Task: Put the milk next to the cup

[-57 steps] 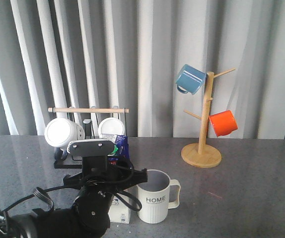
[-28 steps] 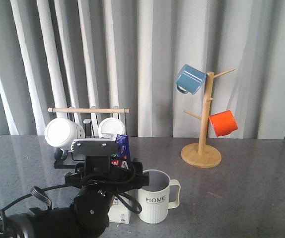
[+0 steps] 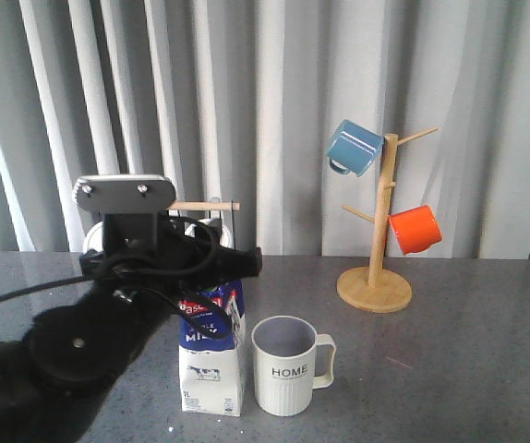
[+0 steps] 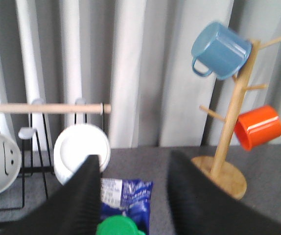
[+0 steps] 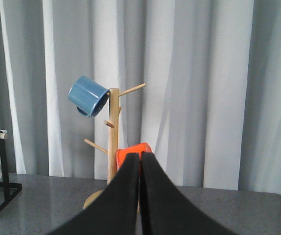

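The milk (image 3: 211, 360), a blue and white carton, stands upright on the grey table just left of the cup (image 3: 289, 366), an off-white ribbed mug printed "HOME". A narrow gap separates them. My left arm (image 3: 90, 332) hangs over and in front of the carton. In the left wrist view my left gripper (image 4: 135, 157) is open, its fingers (image 4: 89, 181) spread to either side above the carton's folded top (image 4: 130, 200) and green cap (image 4: 117, 226), not clamping it. My right gripper (image 5: 140, 155) is shut with nothing in it and faces the mug tree.
A wooden mug tree (image 3: 376, 277) stands at the back right with a blue mug (image 3: 355, 148) and an orange mug (image 3: 415, 229). Behind the carton is a black wire rack with a wooden rod (image 4: 47, 108) and white mugs (image 4: 81, 152). Curtains close off the back.
My left arm has risen from low in front of the carton. The carton now shows almost fully, standing on the table beside the cup.
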`<state>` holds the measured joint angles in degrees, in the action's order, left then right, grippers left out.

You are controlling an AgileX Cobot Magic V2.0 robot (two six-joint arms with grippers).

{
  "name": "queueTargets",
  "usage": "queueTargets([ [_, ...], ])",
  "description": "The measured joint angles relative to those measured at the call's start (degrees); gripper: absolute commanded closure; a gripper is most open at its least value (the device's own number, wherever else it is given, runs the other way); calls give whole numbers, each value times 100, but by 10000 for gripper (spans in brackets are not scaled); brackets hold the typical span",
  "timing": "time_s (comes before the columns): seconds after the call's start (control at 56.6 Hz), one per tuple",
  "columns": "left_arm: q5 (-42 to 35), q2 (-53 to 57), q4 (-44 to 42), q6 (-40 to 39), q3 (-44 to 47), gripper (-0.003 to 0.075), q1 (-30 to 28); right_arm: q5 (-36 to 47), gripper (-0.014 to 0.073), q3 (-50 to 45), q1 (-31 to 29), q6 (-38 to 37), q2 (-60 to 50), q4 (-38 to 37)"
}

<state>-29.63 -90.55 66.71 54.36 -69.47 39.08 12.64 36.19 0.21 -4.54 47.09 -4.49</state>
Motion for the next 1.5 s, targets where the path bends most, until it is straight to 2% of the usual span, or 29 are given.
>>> queueTargets([
  [0.194,-144,842,11,33,0,728,0,0,602,0,0,0,0,0],
  [0.389,-370,1214,23,-31,0,727,0,0,602,0,0,0,0,0],
  [0.495,-361,1289,-145,-601,-16,727,50,0,602,0,0,0,0,0],
  [0.601,-111,1367,-727,-1602,-190,727,67,0,602,0,0,0,0,0],
  [0.672,264,1459,-1364,-2355,-241,727,67,0,602,0,0,0,0,0],
  [0.76,926,1589,-2252,-2800,-167,727,67,0,602,0,0,0,0,0],
  [0.866,2320,1820,-4165,-3351,131,727,67,0,602,0,0,0,0,0],
  [0.955,3403,2066,-5929,-4397,512,727,56,0,602,0,0,0,0,0],
  [1.096,4054,2724,-7990,-6457,1227,727,-501,0,602,0,0,0,0,0],
  [1.167,4113,3296,-8462,-7067,1666,727,-934,0,602,0,0,0,0,0],
  [1.291,4024,4330,-8361,-7120,2541,727,-1756,0,602,0,0,0,0,0],
  [1.503,3363,6255,-6468,-5493,4118,727,-2909,0,602,0,0,0,0,0],
])
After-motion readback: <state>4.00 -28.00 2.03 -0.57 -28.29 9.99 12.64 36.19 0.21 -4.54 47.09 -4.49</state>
